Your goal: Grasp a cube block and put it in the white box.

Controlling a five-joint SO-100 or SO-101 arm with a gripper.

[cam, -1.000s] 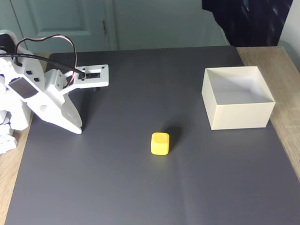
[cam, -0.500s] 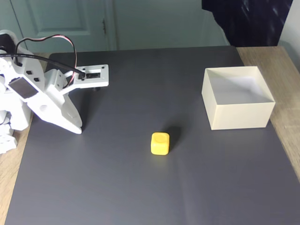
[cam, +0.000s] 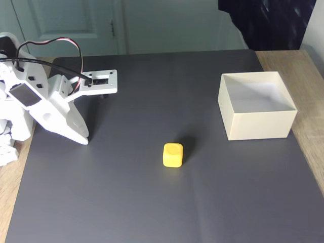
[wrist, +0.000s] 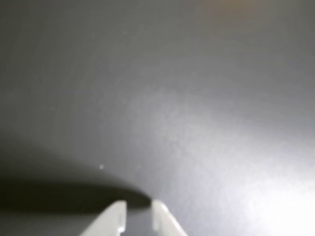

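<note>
Seemingly empty claw near mat

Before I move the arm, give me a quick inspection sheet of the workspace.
Surface: dark grey mat on a wooden table; flat, bare around the job's things.
Job's things: yellow cube alone mid-mat, untouched; white box to its right in the fixed view, upright, inside looks empty.
Clutter: nothing seen.
End effector: tips close together in the wrist view, narrow gap, holding nothing; at the mat's left side in the fixed view, far from the cube.
Cables: red and black wires looped over the arm, off the mat.
Surroundings: pale door; dark cloth top right.
</note>
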